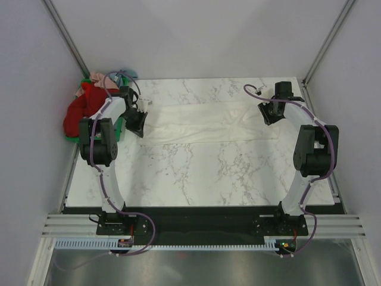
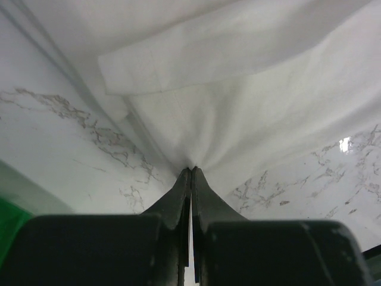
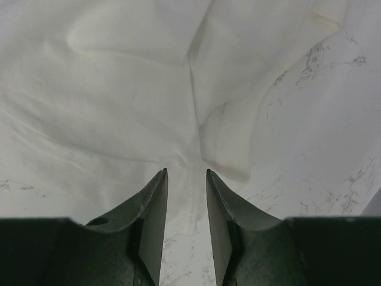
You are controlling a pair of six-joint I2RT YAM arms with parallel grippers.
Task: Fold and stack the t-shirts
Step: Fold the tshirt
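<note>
A cream-white t-shirt (image 1: pixel 202 122) lies spread across the far half of the marble table. My left gripper (image 1: pixel 138 124) is at its left end, shut on a pinch of the cloth (image 2: pixel 191 168), which fans out from the fingertips. A folded sleeve (image 2: pixel 196 59) lies beyond. My right gripper (image 1: pixel 268 114) is at the shirt's right end, open, jaws apart with a shirt corner (image 3: pixel 196 196) between them on the table. Red, pink and pale blue shirts (image 1: pixel 89 98) are heaped at the far left.
A green crate (image 1: pixel 119 128) holds the heap on the table's far left corner; a green patch also shows in the left wrist view (image 2: pixel 9 220). Bare marble table (image 1: pixel 202 173) lies in front of the shirt. Frame posts rise at the far corners.
</note>
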